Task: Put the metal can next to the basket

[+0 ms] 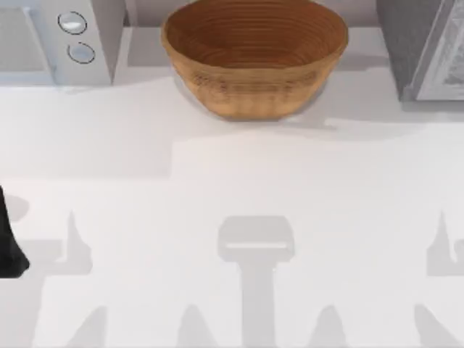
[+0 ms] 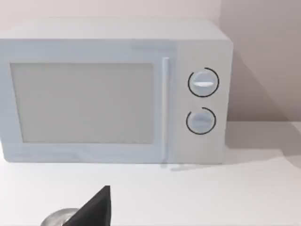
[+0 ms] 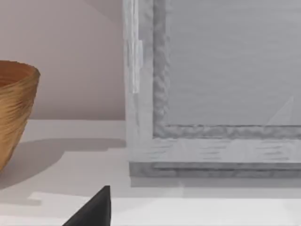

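Peeking beside the left fingers (image 2: 96, 209) — metal can (image 2: 59, 218), silver top.

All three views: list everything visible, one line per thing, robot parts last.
Large round tan-brown woven wicker basket: one, table's far centre.
White microwave with two round dials: one, far left of the table.
Grey framed appliance: one, far right of the table.
Silver round metal can top: one, just under the left wrist camera; its body is hidden.
White table: one.
Left arm: black, at the table's left edge.
Black gripper finger: one in each wrist view.
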